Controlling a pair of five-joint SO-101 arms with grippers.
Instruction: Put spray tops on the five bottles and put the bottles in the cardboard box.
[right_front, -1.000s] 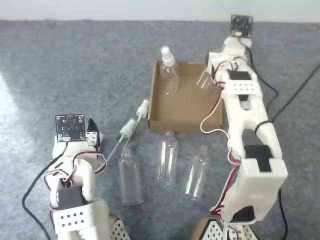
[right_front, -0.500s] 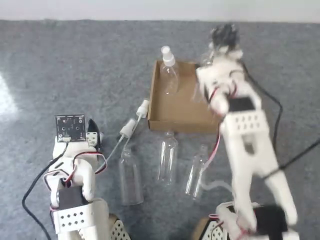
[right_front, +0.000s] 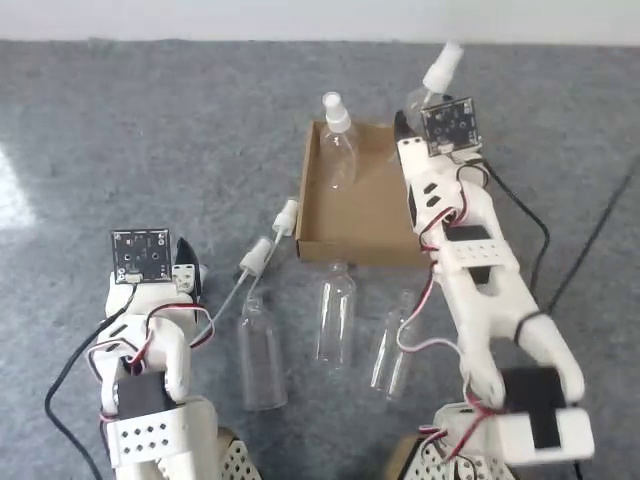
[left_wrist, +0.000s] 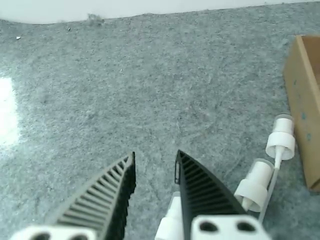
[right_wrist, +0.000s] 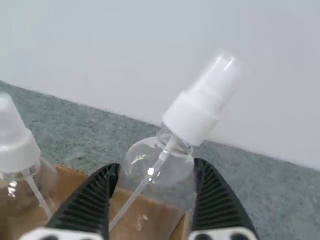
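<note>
Right gripper (right_wrist: 156, 170), jaws apparently pinching a capped bottle (right_wrist: 167, 159), hangs above the cardboard box (right_front: 360, 251); left gripper (left_wrist: 155, 156), jaws spread, beside three loose spray tops (left_wrist: 256, 184).

You've got a grey, felt-covered table (right_front: 140, 120), a plain white wall (right_wrist: 90, 40) running along its far edge, and a bright patch of light (left_wrist: 7, 112) on the felt.

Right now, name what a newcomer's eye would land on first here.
The right claw holds a capped bottle aloft at the far right corner of the cardboard box; a second capped bottle sits in the box at far left. Before the box, three uncapped bottles lie on the grey carpet, three loose spray tops beside them.
</note>
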